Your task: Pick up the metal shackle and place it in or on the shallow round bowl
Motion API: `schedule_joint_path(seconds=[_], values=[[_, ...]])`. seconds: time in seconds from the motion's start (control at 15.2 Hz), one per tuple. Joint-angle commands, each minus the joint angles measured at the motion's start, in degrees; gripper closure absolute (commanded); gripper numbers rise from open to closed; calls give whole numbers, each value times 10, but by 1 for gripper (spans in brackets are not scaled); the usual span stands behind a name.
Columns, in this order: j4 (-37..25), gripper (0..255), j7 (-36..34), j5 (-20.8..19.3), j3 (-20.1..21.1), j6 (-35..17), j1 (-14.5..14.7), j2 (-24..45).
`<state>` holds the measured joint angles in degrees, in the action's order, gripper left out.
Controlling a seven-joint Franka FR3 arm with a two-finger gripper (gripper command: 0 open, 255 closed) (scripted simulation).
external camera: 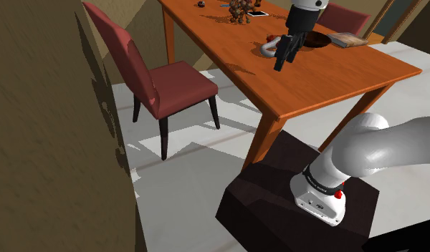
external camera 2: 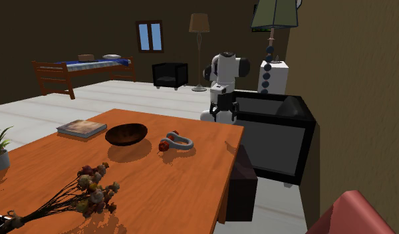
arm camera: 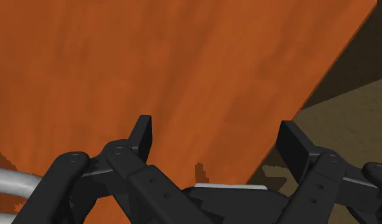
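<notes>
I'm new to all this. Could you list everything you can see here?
table: one, orange-brown, beside the stand
shackle: one, silvery with red pin, on the table next to the bowl
bowl: one, dark brown, on the table
book: one, brownish, on the table beside the bowl
dried flowers: one bunch, muted pink, on the table
chairs: two, red, at the table
stand: one, black, on the floor
arm: one, white, on the stand
pincer: one, black, open, over the table near the shackle
</notes>
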<state>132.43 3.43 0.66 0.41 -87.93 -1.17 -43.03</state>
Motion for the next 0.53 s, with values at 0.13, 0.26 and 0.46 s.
schedule_joint_path(seconds=[0.13, 0.26, 0.46], values=[[-13, 0, 20, -15, -16, -17, -7, 29], [-29, 0, 38, -29, -31, -34, -13, 60], [-57, 0, 66, -46, -53, -57, -22, 108]])
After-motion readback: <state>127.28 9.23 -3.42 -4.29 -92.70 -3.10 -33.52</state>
